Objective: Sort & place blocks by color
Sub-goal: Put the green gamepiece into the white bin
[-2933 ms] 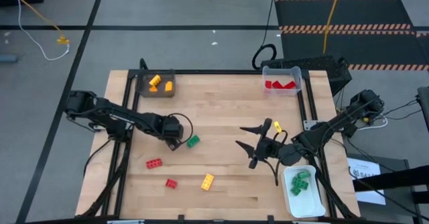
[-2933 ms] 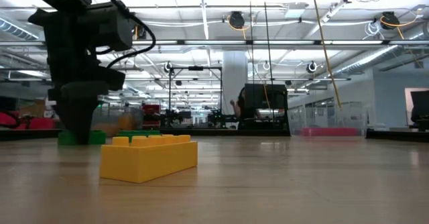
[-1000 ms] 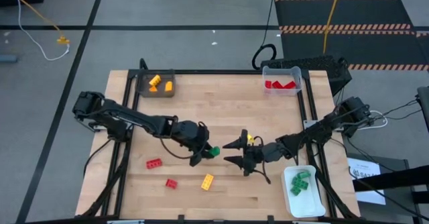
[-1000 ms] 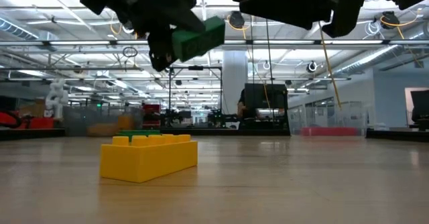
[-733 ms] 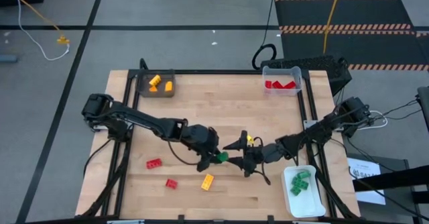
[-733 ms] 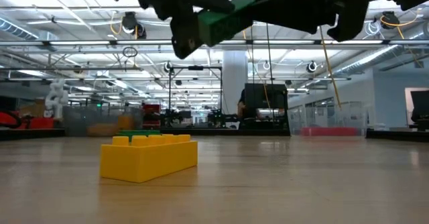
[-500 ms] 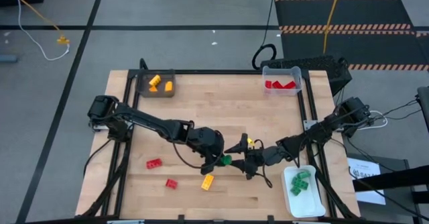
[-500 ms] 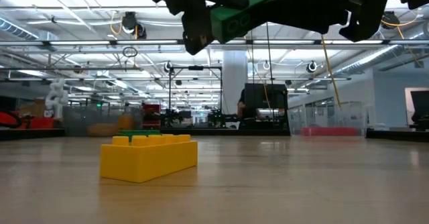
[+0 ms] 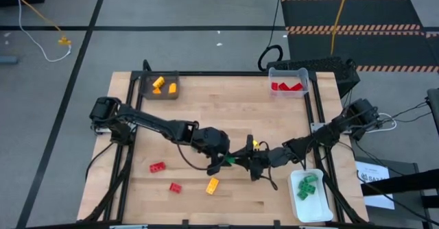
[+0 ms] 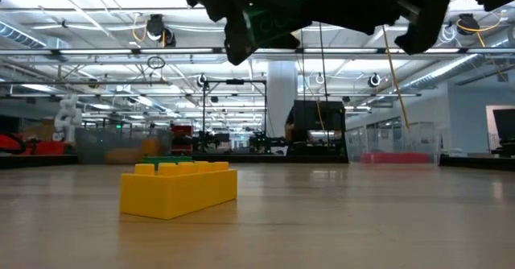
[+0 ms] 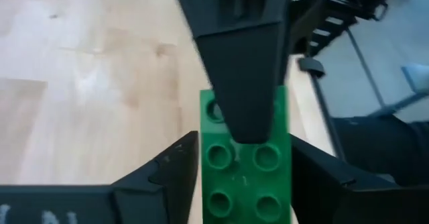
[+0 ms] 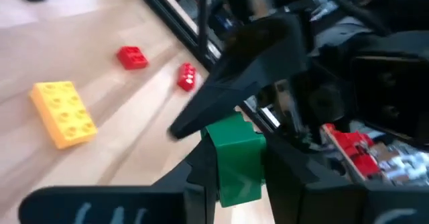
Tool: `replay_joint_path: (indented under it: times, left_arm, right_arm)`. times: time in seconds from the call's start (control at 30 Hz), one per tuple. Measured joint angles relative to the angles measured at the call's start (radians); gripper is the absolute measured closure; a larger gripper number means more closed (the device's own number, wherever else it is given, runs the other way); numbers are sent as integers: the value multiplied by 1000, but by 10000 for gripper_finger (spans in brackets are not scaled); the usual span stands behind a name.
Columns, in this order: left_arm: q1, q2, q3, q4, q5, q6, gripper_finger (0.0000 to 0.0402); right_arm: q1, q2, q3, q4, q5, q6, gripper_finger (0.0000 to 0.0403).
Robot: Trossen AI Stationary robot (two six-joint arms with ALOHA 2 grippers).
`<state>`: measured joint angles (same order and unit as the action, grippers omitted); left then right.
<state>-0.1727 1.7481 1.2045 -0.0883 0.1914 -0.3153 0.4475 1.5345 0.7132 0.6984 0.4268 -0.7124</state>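
Both tools [image 9: 233,160] pinch studded green block [image 11: 245,165] midair.

Block [image 9: 232,161] between both end effectors

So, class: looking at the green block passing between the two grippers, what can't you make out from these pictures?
- High view: the green block is a speck between the left gripper and right gripper; who grips it is too small to tell.
- Low view: both arms are cut off by the top edge.
- Left wrist view: the right finger hides the block's far end.
- Right wrist view: the block's far end sits behind the other gripper's finger.
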Motion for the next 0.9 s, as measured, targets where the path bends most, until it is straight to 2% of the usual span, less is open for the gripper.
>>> replay_joint_path:
  times: [0.2, 0.4, 0.47, 0.6, 0.73, 0.9]
  left_arm:
    - [12, -24, -1, -39, -25, 3, 172]
    - [14, -92, -1, -137, -56, 29, 166]
    - [12, -120, -1, -192, -89, 36, 166]
    - [13, -166, -1, -249, -189, 34, 165]
    - [13, -179, -1, -276, -263, 26, 165]
    - [15, -179, -1, -268, -271, 32, 165]
  right_arm:
    - [0, -1, 1, -52, 3, 26, 329]
    - [9, -21, 2, -218, -17, 134, 329]
    - [20, -42, 0, -292, 1, 171, 329]
    - [64, -124, 0, -373, 107, 240, 329]
    - [91, -266, 1, -511, 208, 444, 329]
    - [95, -451, 1, -809, 209, 755, 329]
